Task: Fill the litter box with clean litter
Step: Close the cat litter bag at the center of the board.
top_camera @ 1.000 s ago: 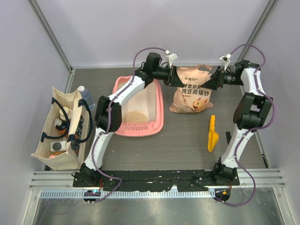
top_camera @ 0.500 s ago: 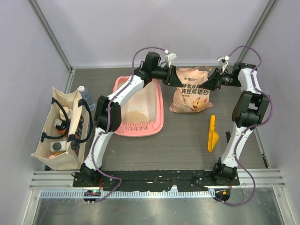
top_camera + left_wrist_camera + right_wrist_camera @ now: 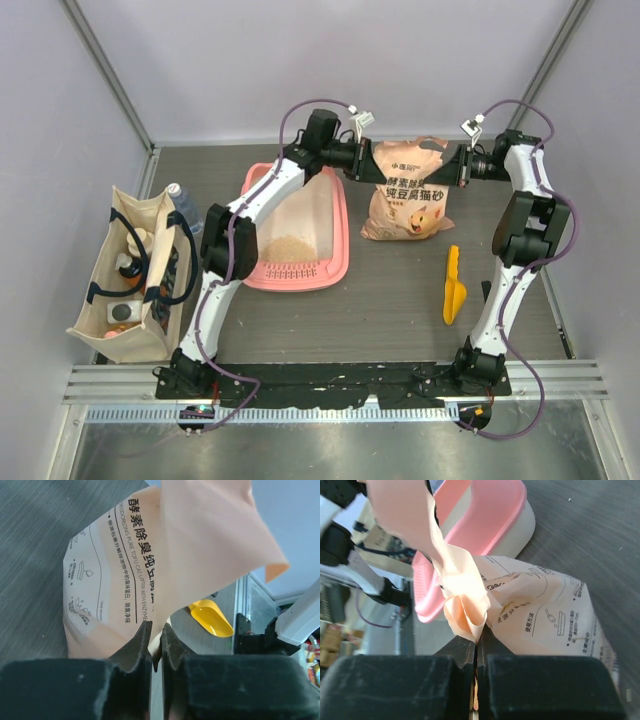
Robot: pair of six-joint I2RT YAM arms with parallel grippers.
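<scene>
The litter box [image 3: 300,284] lies just left of the left pincer [image 3: 366,172] and holds a small pile of clean litter [image 3: 290,248]. The left and right pincer [image 3: 453,170] each pinch the bag [image 3: 410,205] top. The right wrist has levelled out, likely readying a pour.

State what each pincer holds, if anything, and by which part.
Both grip the cat litter bag by its top. The left pincer pinches the film at one side edge, and the right pincer pinches bunched film at the other.
</scene>
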